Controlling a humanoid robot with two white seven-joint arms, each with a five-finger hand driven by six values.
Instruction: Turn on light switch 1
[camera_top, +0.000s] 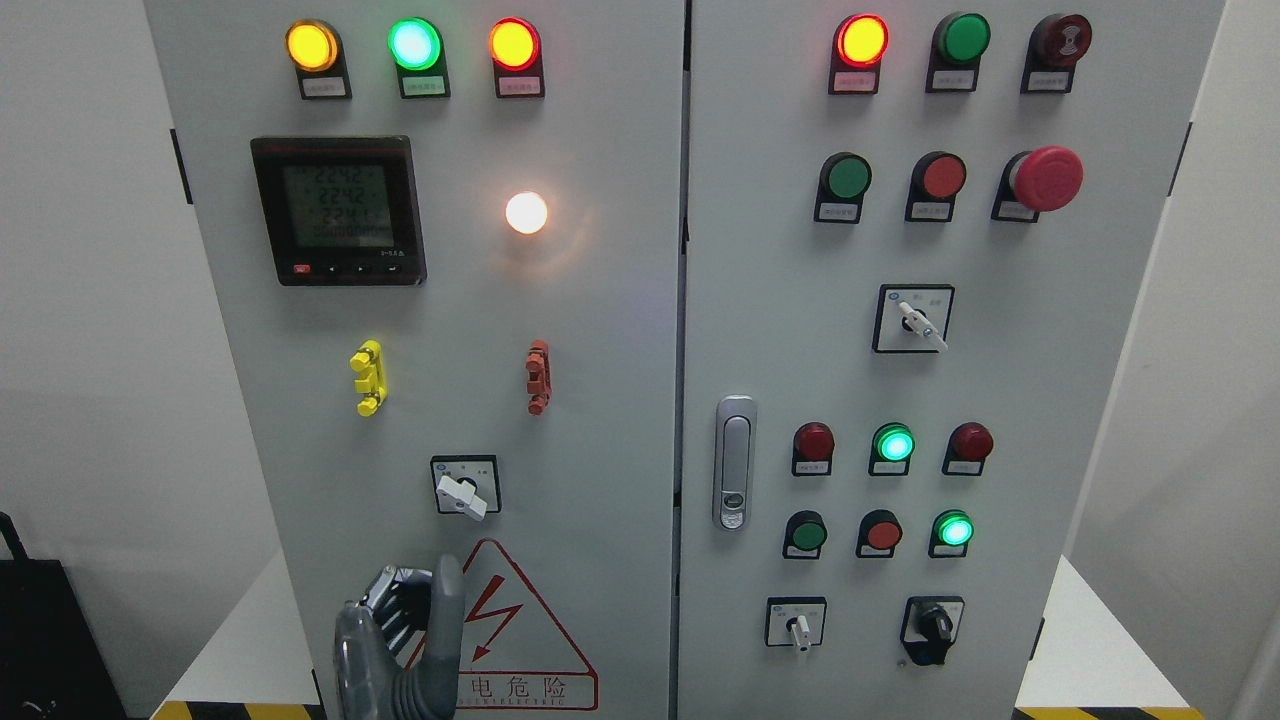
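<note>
The withdrawal step is in hand: the left robot hand (400, 640) is raised below the switch (462, 493) on the left door, fingers loosely curled, holding nothing. Next, the hand must move away, leaving the knob as it is.

left hand (400, 640) | grey metallic shell | smooth grey fingers (445, 610) | dark jointed segments between

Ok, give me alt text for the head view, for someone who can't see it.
A grey robot hand rises at the bottom left of a two-door electrical cabinet, just below a white rotary switch and overlapping a red high-voltage warning triangle. The left door carries a digital meter, a lit white lamp and three glowing indicator lights; the right door holds pushbuttons, selector switches and a red emergency stop.
</note>
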